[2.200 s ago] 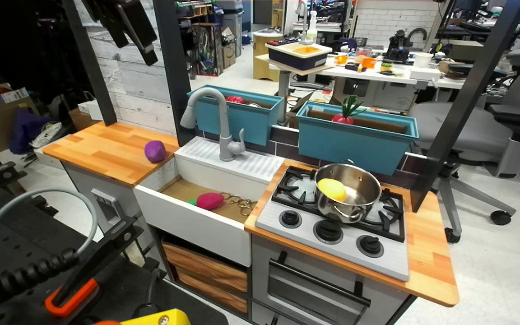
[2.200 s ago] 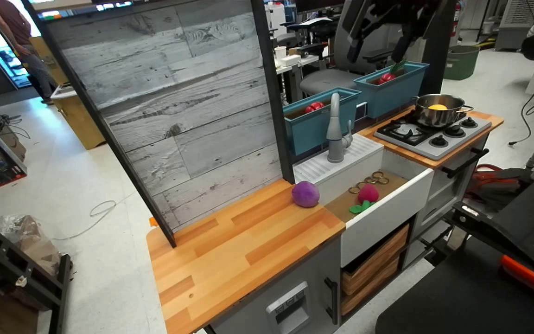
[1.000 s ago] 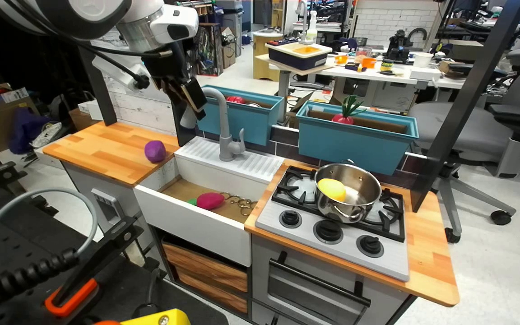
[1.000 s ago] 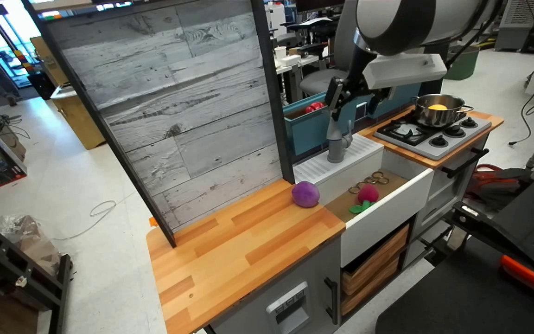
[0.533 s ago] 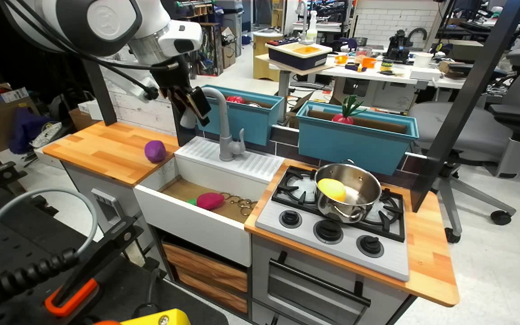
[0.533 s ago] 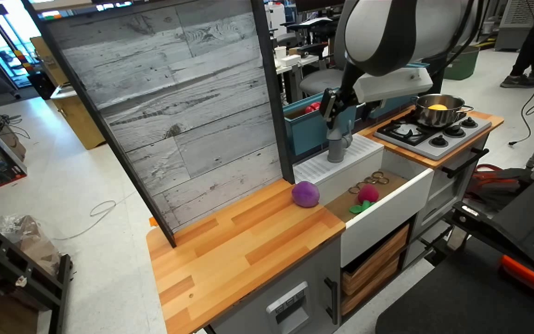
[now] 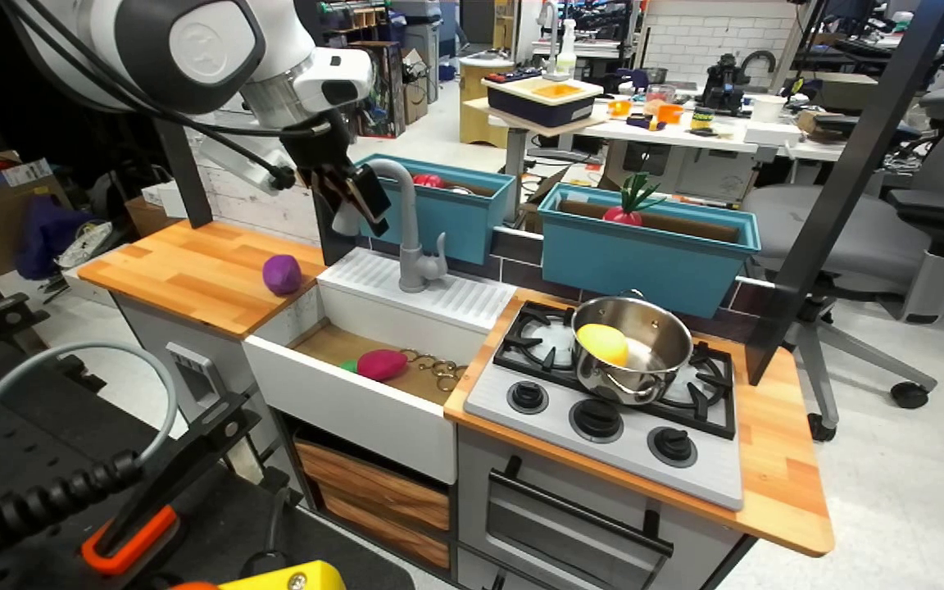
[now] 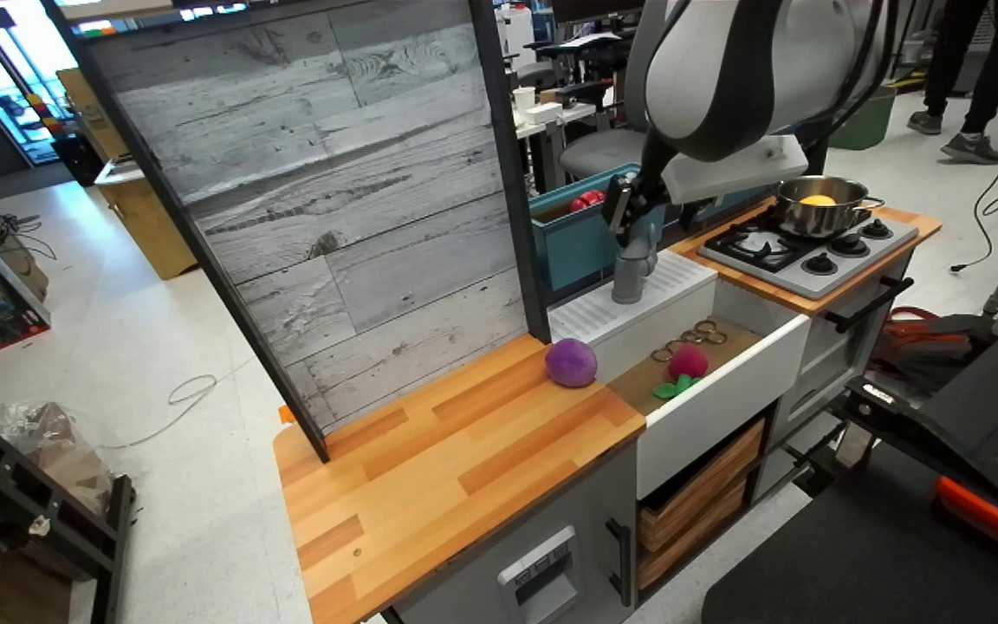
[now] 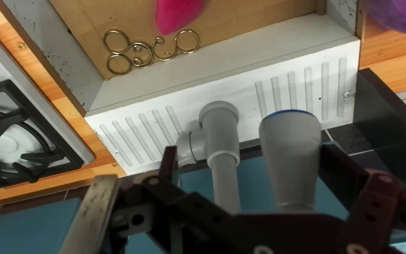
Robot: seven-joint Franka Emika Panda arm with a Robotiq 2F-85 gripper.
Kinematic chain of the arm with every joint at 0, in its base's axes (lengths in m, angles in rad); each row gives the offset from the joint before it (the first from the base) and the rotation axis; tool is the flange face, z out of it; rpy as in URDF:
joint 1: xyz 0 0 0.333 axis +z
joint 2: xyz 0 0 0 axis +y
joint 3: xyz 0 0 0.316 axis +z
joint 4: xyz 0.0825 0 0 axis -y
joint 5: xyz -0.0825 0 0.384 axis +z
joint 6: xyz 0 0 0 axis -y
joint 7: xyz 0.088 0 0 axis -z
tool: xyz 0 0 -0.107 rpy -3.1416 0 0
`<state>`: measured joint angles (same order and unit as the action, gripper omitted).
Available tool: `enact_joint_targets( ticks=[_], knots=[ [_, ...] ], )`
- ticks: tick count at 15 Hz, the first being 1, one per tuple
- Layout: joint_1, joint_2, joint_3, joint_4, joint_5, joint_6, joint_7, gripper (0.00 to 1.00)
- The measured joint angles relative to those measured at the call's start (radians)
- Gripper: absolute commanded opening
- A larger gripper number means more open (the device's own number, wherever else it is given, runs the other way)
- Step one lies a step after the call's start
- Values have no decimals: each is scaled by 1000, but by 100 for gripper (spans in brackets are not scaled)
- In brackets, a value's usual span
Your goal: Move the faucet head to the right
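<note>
The faucet head (image 7: pixel 409 215) is a grey gooseneck spout rising from the white ledge behind the sink. In the wrist view its wide nozzle (image 9: pixel 290 151) and its neck (image 9: pixel 225 183) both stand between my fingers. My gripper (image 9: pixel 251 155) is open around them; it also shows at the spout in an exterior view (image 7: pixel 361 215). The nozzle lies against or very near one finger (image 9: pixel 340 169); the opposite finger (image 9: pixel 169 162) is apart from the neck, near the handle knob (image 9: pixel 190 148). In an exterior view (image 8: pixel 638 251) the gripper hides most of the spout.
Teal planters (image 7: pixel 447 221) stand right behind the faucet. The sink (image 7: pixel 349 434) holds a pink toy and metal rings (image 9: pixel 118 63). A steel pot (image 7: pixel 632 381) with a yellow item stands on the stove. A purple ball (image 8: pixel 571 362) sits on the wooden counter (image 8: pixel 430 468) beside a black post (image 8: pixel 512 173).
My gripper has come down to the spout and, over the last half second, moved slightly right and down in an exterior view. The spout's nozzle and arch have shifted slightly right with it.
</note>
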<state>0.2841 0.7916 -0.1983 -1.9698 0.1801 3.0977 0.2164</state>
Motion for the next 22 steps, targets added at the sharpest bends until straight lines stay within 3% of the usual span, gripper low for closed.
enact_joint_targets(
  ticks=[4,11,15,17,22],
  knots=[
    [2,-11,-18,-22,0,-1,9,100],
    [-15,-42,-110,-71,0,-52,35,100],
    [-35,-73,-165,-88,-34,-156,32,100],
    [-68,-105,-135,-94,-57,-236,18,100],
    [-155,-238,19,-153,-80,-431,-66,100]
  ],
)
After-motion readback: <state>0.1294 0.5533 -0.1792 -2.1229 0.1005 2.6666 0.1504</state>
